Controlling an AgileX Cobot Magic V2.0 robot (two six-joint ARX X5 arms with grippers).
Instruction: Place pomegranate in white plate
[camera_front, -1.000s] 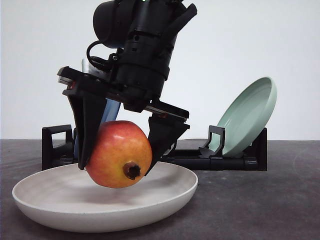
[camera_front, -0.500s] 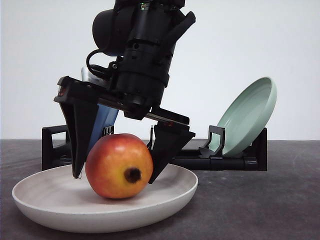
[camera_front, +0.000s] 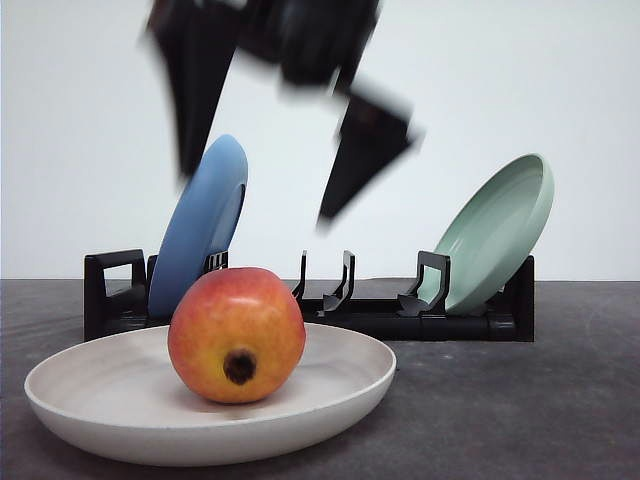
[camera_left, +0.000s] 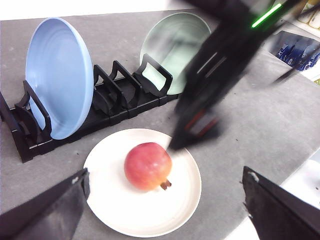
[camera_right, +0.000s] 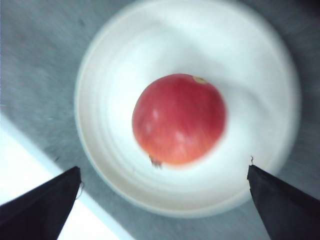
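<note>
The pomegranate (camera_front: 237, 335) sits in the white plate (camera_front: 100, 375), a little off the middle, and nothing touches it. Its small dark hole faces the front camera. Up above the pomegranate hangs the right gripper (camera_front: 262, 180), with its two black fingers (camera_front: 200, 95) spread wide, about as wide as the fruit, and holding nothing. It is blurry, and its top part is cut off, so its shape is hard to make out. In the right wrist view the pomegranate lies between the two finger tips, well apart from both, and the whole picture is soft and fuzzy. The left gripper (camera_left: 165, 207) is also wide open and empty; you can see just its two dark fingertips at the corners of the left wrist view, one on each side of the white plate. Behind the white plate stands a black dish rack (camera_front: 420, 318). A blue plate (camera_front: 200, 225) leans in the rack at one end, and a pale green plate (camera_front: 497, 230) leans at the other end.
</note>
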